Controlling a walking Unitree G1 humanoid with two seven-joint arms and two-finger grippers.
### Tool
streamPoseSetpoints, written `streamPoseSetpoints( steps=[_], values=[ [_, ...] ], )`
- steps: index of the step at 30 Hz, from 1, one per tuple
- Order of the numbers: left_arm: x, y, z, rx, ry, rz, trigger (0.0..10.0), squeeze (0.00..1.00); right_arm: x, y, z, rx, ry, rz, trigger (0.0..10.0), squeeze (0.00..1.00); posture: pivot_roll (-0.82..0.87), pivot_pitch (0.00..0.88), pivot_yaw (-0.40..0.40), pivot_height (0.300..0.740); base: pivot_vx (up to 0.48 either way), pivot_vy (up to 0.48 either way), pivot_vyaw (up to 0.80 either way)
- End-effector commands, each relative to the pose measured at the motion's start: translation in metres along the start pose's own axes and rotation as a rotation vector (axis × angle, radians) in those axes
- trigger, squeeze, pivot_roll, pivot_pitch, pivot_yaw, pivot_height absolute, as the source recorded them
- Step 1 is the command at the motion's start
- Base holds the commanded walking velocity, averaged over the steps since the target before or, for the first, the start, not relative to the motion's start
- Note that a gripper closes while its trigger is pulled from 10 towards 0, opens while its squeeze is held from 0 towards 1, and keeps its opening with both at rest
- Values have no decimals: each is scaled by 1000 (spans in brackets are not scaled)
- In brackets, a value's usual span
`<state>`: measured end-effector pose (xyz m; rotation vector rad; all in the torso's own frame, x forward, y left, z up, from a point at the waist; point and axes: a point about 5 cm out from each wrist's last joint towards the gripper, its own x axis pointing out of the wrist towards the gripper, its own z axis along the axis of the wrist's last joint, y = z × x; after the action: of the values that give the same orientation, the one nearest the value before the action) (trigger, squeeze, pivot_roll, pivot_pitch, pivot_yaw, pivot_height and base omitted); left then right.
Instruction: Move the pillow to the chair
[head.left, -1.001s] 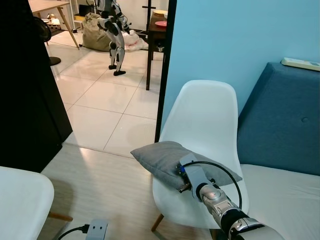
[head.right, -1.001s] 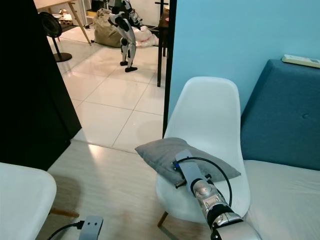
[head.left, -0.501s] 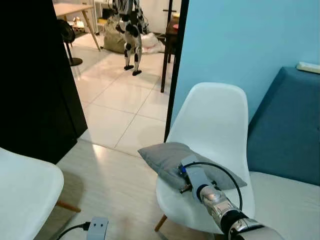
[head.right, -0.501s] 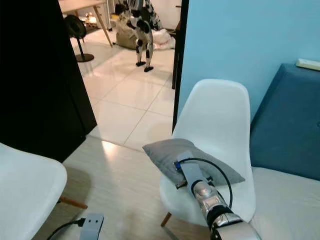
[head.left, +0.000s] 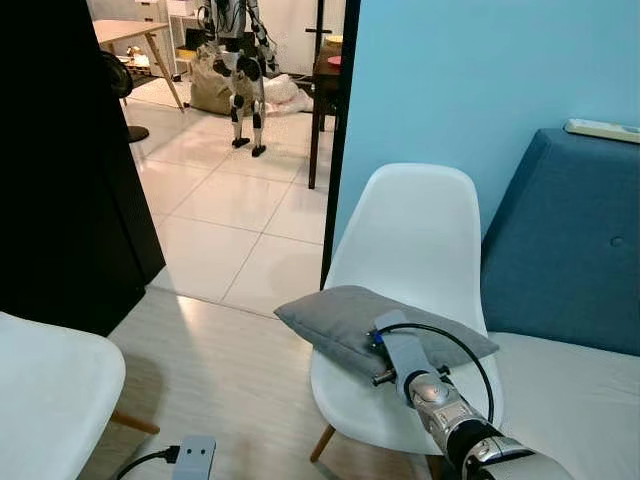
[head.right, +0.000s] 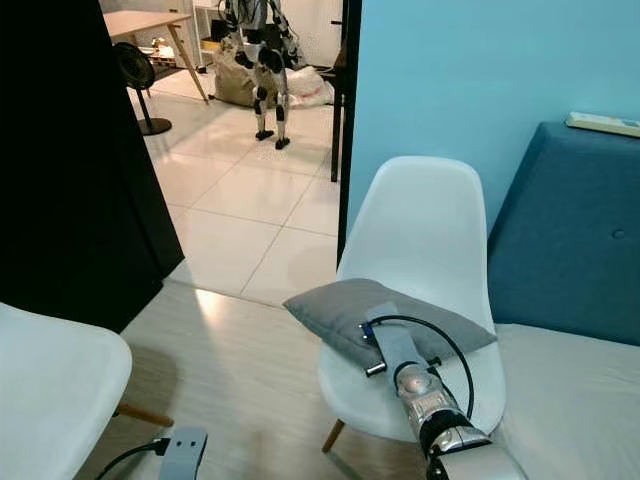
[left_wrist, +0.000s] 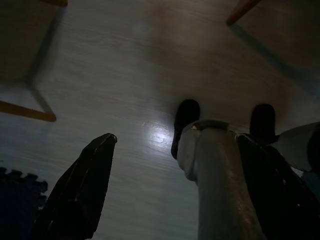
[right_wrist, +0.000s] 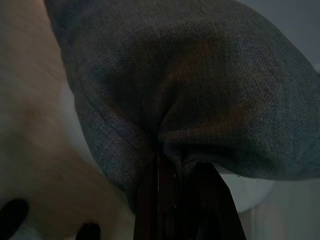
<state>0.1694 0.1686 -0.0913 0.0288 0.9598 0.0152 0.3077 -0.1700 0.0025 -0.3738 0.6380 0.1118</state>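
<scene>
Resting on the seat of the white moulded plastic chair with wooden legs (head.left: 415, 240), the soft grey fabric pillow (head.left: 345, 318) has one corner hanging past the seat's left edge toward nine o'clock. The right gripper (right_wrist: 172, 187) is at the pillow's five o'clock side; in the right wrist view its two black fingers are pinched tight on a bunched fold of the cloth. By my reading the carrying is done: what is left is to let go, draw the arm back, and perhaps nudge the pillow further onto the seat. The left gripper (left_wrist: 175, 165) hangs idle over the pale wooden floor (head.left: 230, 370), fingers spread apart and empty. No brand, label or readable writing can be made out anywhere.
</scene>
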Motion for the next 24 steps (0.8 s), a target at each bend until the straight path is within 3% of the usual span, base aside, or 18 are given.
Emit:
streamPoseSetpoints(
  steps=[1,8,24],
  values=[
    [0,-1,-2,14,5,-11,10000,0,0,-4,-4,10,14,-21,10000,0,29,0,-59,740,0,0,0],
    [0,-1,-1,19,3,-15,10000,0,-1,-2,-6,16,25,-22,10000,0,30,0,-58,740,145,0,0],
    [0,0,0,29,-4,-20,10000,0,0,-1,-4,30,17,-17,10000,0,33,0,-56,740,319,0,0]
  ],
)
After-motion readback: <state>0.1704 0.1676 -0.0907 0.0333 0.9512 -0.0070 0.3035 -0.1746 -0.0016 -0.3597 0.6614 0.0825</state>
